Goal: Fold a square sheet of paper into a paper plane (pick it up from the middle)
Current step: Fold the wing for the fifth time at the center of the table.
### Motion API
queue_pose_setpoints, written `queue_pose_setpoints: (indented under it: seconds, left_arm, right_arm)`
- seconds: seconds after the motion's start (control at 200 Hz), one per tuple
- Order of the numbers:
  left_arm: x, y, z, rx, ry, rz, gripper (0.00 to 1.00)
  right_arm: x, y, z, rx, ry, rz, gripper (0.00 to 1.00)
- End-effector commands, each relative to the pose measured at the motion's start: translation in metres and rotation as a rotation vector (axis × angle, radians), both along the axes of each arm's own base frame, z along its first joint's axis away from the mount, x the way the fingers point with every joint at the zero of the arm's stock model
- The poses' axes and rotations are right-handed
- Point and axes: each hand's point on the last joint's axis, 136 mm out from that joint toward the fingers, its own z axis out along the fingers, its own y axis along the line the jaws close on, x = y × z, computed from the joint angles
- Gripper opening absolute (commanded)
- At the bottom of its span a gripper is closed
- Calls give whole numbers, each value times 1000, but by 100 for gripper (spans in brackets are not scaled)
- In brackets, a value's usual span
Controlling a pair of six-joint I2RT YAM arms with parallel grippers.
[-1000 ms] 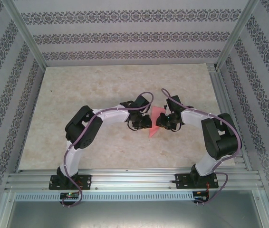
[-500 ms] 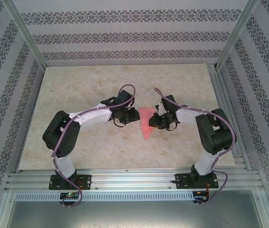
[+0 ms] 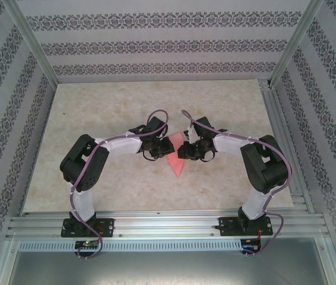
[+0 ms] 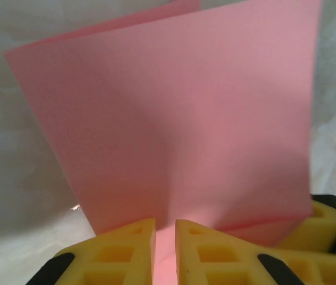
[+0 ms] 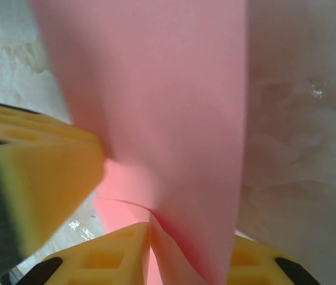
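Where the arms meet over the beige marbled worktop [image 3: 108,107], the left tool [image 4: 165,228] is over the thin, folded pink-red paper sheet [image 3: 176,160] and the right tool has it between its parted fingers.

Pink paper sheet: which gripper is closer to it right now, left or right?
Neither: both are right at the pink paper sheet. The left gripper is over its left side with parted fingers and the right gripper has its right side between its fingers, with the sheet's point aimed toward the arm bases.
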Motion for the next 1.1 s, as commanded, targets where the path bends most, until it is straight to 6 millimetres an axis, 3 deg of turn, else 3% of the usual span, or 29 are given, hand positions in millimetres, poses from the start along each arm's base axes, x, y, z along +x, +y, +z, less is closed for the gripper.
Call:
queue_pose_setpoints:
  seconds: [0.0, 0.155, 0.29, 0.44, 0.659, 0.799, 1.094]
  left_arm:
    - [16, -13, -6, -61, -1, 18, 18]
    - [14, -11, -19, -37, 19, 12, 17]
    - [12, -13, -19, -47, 15, -1, 17]
    - [12, -12, -20, -44, 16, -2, 17]
    - [14, -14, -16, -48, 12, -7, 17]
    - [14, -13, -16, -42, 14, -11, 17]
    - [14, -15, -13, -44, 14, -20, 17]
  right_arm:
    - [4, -3, -4, -30, -5, -11, 25]
    - [9, -15, 6, -51, -37, -76, 34]
    - [8, -20, 18, -34, -54, -120, 44]
    - [0, -20, 23, 3, -57, -150, 45]
    - [-6, -18, 12, 10, -27, -168, 45]
    - [-6, -30, 12, -3, -52, -240, 50]
    - [-8, -12, 10, 138, -13, -228, 45]
